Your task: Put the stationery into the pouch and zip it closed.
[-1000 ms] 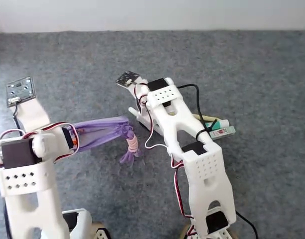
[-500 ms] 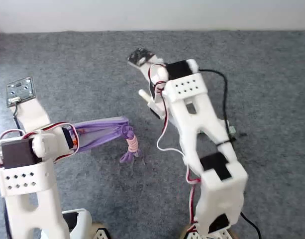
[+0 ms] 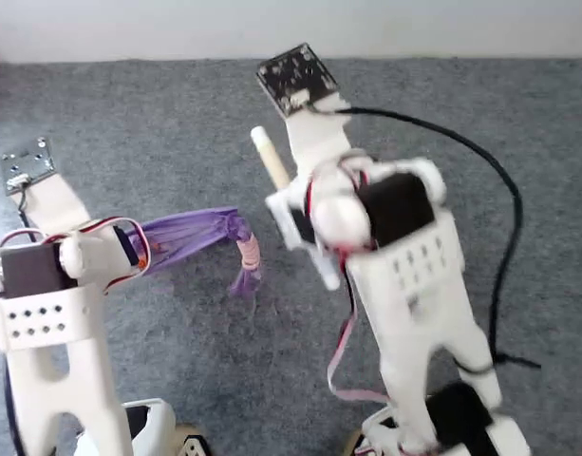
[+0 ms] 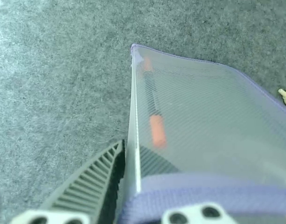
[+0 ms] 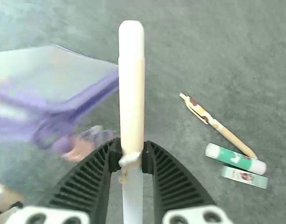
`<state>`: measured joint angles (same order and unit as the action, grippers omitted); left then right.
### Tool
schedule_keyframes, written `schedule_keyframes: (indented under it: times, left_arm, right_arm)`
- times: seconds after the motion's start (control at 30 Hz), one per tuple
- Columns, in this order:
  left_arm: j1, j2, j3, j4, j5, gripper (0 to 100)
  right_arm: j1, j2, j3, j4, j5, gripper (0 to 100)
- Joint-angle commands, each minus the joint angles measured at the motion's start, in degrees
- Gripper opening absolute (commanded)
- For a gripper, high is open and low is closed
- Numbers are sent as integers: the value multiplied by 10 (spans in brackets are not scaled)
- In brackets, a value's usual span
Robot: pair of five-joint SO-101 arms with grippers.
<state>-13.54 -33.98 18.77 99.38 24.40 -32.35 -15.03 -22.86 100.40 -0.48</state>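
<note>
A translucent pouch [image 3: 186, 236] with purple trim hangs off the carpet, and my left gripper [image 3: 129, 252] is shut on its zipper edge. Through the mesh of the pouch [image 4: 203, 121], beyond the left gripper [image 4: 129, 186], an orange pen [image 4: 156, 128] lies inside. A pink and purple zipper tassel [image 3: 248, 256] dangles from the pouch's free end. My right gripper [image 5: 131, 156] is shut on a cream and white pen [image 5: 131, 84], held above the carpet beside the pouch [image 5: 54, 88]. From above, that pen [image 3: 270, 160] points away from the arms.
On the grey carpet to the right lie a cream patterned pen [image 5: 217, 126], a green and white glue stick [image 5: 235, 158] and a small green and white block [image 5: 240, 177]. A white wall [image 3: 291, 28] borders the far edge of the carpet.
The right arm has risen and swung away from the loose stationery, carrying the cream pen up towards the pouch's open end. The left arm and pouch shifted only slightly.
</note>
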Motion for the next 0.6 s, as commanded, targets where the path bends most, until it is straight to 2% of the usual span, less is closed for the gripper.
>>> schedule_keyframes:
  times: [0.0,0.1,0.23,0.4,0.57]
  left_arm:
    - [-2,25,-24,2,13,13]
    - [-2,27,-31,2,13,13]
    - [-2,29,-31,2,12,13]
    - [-2,29,-31,1,12,13]
    - [-2,29,-30,2,12,13]
  right_arm:
    - [-52,-95,17,21,-47,8]
    - [-99,-145,25,-21,-84,8]
    - [-123,-159,41,-138,-113,8]
    - [-130,-162,110,-349,-154,8]
    - [-182,-163,187,-555,-123,8]
